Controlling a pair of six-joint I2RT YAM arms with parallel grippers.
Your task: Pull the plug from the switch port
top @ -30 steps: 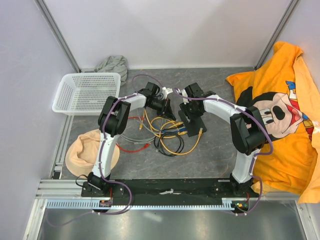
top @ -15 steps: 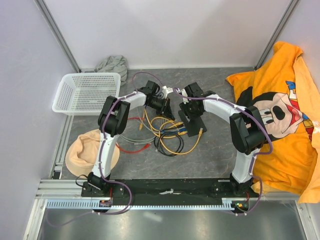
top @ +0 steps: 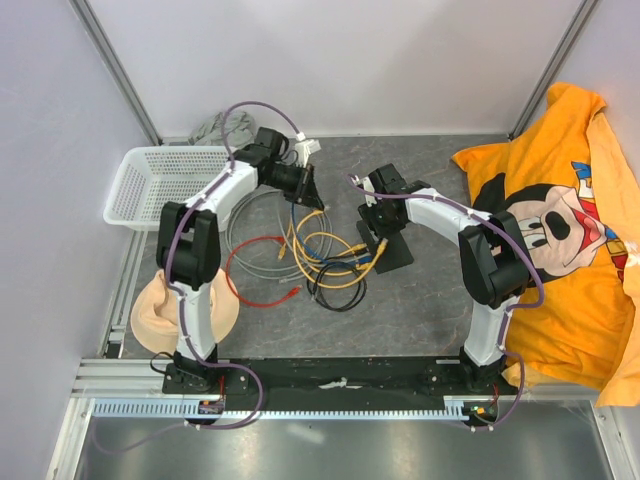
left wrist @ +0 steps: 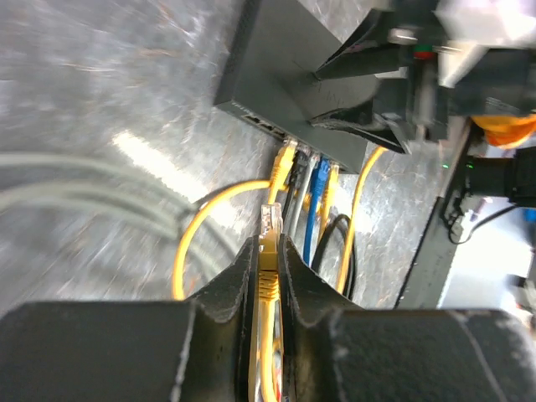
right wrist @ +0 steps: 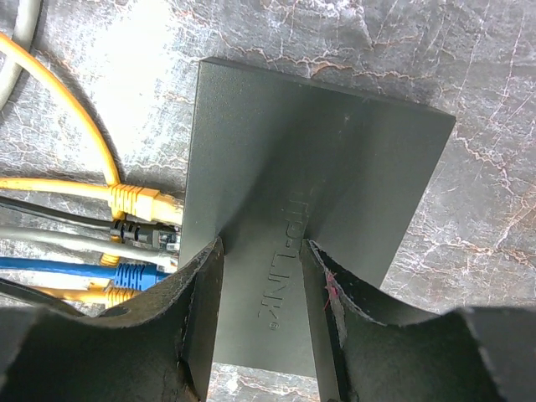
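Observation:
The black switch (right wrist: 327,159) lies flat on the grey table, seen also from above (top: 392,252) and in the left wrist view (left wrist: 280,71). My right gripper (right wrist: 261,251) is open, its fingertips planted on the switch's top face (top: 377,232). Yellow, black, grey and blue plugs (right wrist: 138,203) sit in the sockets on the switch's left edge. My left gripper (left wrist: 268,244) is shut on a yellow plug (left wrist: 269,224), whose clear tip pokes out free of the switch. That gripper (top: 303,187) hangs up and left of the switch, and the plug's yellow cable (top: 310,216) trails from it.
Yellow, black, blue, grey and red cable loops (top: 265,292) sprawl left of the switch. A white basket (top: 170,182) stands at the far left, a grey cloth (top: 222,126) behind it, a beige cap (top: 165,300) near the left arm's base. An orange Mickey shirt (top: 565,240) covers the right side.
My left arm has swung back and to the left, away from the switch, carrying the yellow plug and dragging its cable along. The right gripper has stayed on the switch.

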